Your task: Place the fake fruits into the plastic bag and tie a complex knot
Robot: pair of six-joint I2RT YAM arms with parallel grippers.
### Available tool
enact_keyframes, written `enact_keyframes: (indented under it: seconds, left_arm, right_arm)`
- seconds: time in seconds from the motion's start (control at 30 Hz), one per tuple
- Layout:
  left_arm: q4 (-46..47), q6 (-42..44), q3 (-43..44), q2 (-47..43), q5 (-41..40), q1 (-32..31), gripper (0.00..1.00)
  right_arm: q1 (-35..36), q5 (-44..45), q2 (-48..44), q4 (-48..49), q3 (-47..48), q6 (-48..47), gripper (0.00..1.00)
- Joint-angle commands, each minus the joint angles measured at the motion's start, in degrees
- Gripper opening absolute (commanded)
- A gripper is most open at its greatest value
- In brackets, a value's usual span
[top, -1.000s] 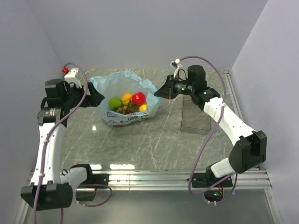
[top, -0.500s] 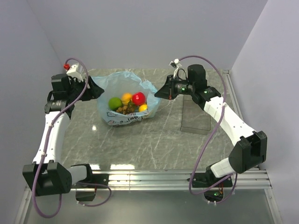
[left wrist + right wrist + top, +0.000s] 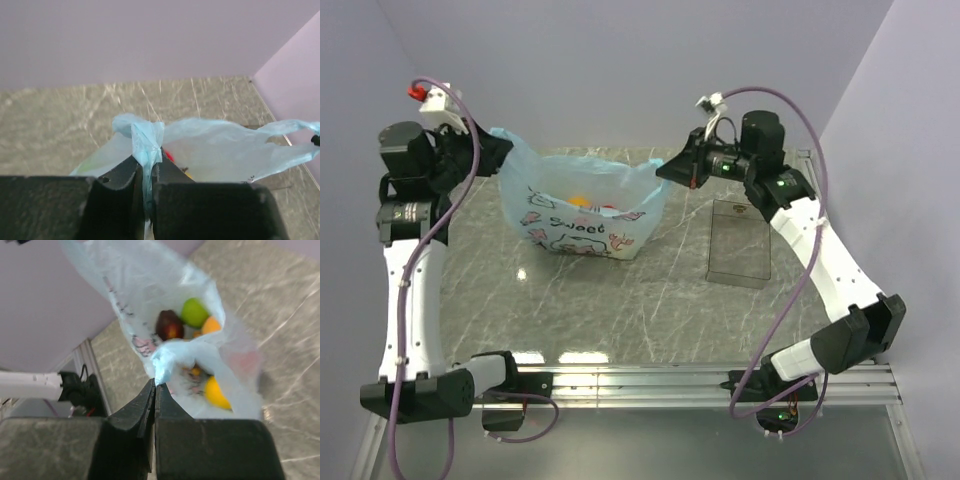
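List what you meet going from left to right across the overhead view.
Left arm → blue bag → clear tray; the right arm overlaps the tray, so it is left out.

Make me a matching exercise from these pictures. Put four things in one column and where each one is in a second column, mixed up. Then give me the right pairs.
Things:
1. left gripper
2. clear tray
3. green apple
4. plastic bag

Places or states:
A. inside the bag
B. held by its two top corners
C. shut on the bag's left corner
D. on the table, right of the bag

Pairs: 1-C, 2-D, 3-A, 4-B
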Motion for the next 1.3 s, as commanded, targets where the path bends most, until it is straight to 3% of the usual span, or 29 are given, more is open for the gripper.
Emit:
enact_keyframes:
  seconds: [0.0, 0.07, 0.2, 0.3, 0.37, 0.47, 0.6, 0.7, 0.83, 0.93, 1.0, 1.07, 1.13, 1.2, 1.27]
  left_arm:
    - [-2.9, 3.8, 4.8, -2.8, -1.5, 0.3, 0.1]
    - [-3.1, 4.8, 3.3, -3.7, -1.3, 0.3, 0.17]
    - [-1.6, 4.6, -6.0, -6.1, -0.1, 0.3, 0.17]
    - [-0.4, 3.5, -12.5, -8.0, 0.9, 0.4, 0.1]
    - [-1.0, 3.2, -15.6, -8.4, 1.4, 0.4, 0.0]
    - [-2.7, 7.2, -12.0, -6.8, 1.7, 0.8, 0.0]
    - [-3.7, 9.7, 3.4, -4.1, 4.6, 2.0, 0.0]
    - [-4.5, 6.9, 5.3, -4.3, 10.0, 1.9, 0.0]
    - [0.7, 2.9, -5.7, -8.9, 7.4, 2.0, 0.0]
    - [1.4, 1.3, -16.0, -7.8, 5.8, 1.5, 0.0]
    - [1.0, 0.1, -7.4, -5.0, 9.9, 1.5, 0.0]
    - [6.5, -4.7, 7.3, -1.9, 11.3, 2.0, 0.0]
    - [9.7, -7.2, 14.5, -0.5, 9.0, 1.9, 0.0]
    - [11.5, -8.1, 16.3, -0.4, 8.5, 1.9, 0.0]
    - [10.6, -7.0, 10.1, -1.8, 9.8, 1.9, 0.0]
  right_arm:
    - [-2.1, 3.0, -5.0, 1.0, 4.0, 0.0, 0.0]
    - [-3.0, 3.7, -6.3, 2.0, 3.0, 0.0, 0.0]
    - [-3.0, 2.8, -5.8, 1.2, -1.5, -1.0, 0.0]
    - [-3.0, 2.3, -5.7, 4.3, -7.0, 1.0, 0.0]
    - [-2.8, 1.3, -5.2, 5.4, -8.2, 2.1, 0.0]
    - [-3.0, 0.6, -5.2, 5.0, -5.7, 2.7, 0.0]
    - [-4.9, 0.1, -8.1, 6.1, 1.4, 4.6, 0.0]
    - [-5.3, 0.7, -10.2, 6.9, 2.3, 5.1, 0.0]
    - [-4.7, 2.8, -12.0, 9.4, -4.4, 6.2, 0.0]
    - [-1.5, 4.9, -7.6, 5.8, -8.0, 2.6, 0.0]
    - [-1.1, 2.7, -4.1, 2.4, 0.6, 2.8, 0.0]
    - [-2.9, 3.1, -4.3, 4.9, 7.4, 4.9, 0.0]
    - [-6.0, 2.7, -3.9, 9.2, 16.5, 8.9, 0.0]
    - [-6.6, 2.5, -3.1, 8.9, 21.0, 8.8, 0.0]
    - [-6.2, 2.8, -3.7, 9.7, 18.4, 8.0, 0.0]
